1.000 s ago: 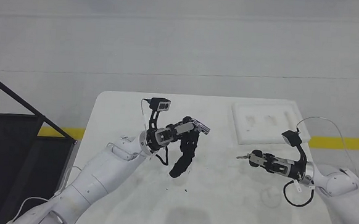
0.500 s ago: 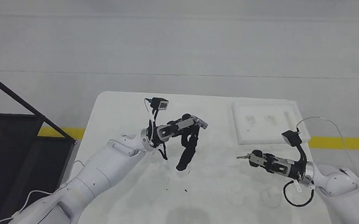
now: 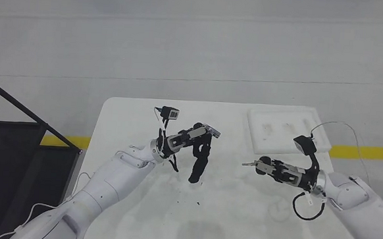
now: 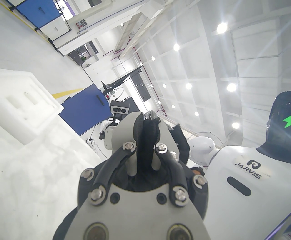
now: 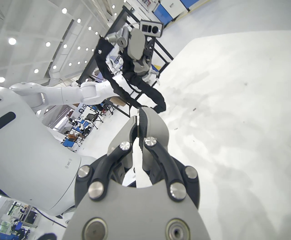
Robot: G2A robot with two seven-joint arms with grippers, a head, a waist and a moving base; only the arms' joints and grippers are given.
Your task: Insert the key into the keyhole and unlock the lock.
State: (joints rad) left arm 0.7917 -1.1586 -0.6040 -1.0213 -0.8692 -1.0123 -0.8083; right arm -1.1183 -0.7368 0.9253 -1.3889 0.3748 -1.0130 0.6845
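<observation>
Left gripper [image 4: 147, 122] is pinching the black fabric-sleeved cable [image 3: 197, 165], holding the silver lock [image 5: 121, 41] above the tabletop [image 3: 238, 215] while the cable is dangling toward it. Opposite, well apart, the right gripper [image 3: 257, 165] is clamping the small key [image 3: 247, 164], tip pointing at the lock. A white foam tray [image 3: 305, 147] is sitting beyond the right arm, which is hovering well above the table and level.

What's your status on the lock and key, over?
Left gripper shut on lock, raised. Right gripper shut on key, short of keyhole. Nothing between them.
</observation>
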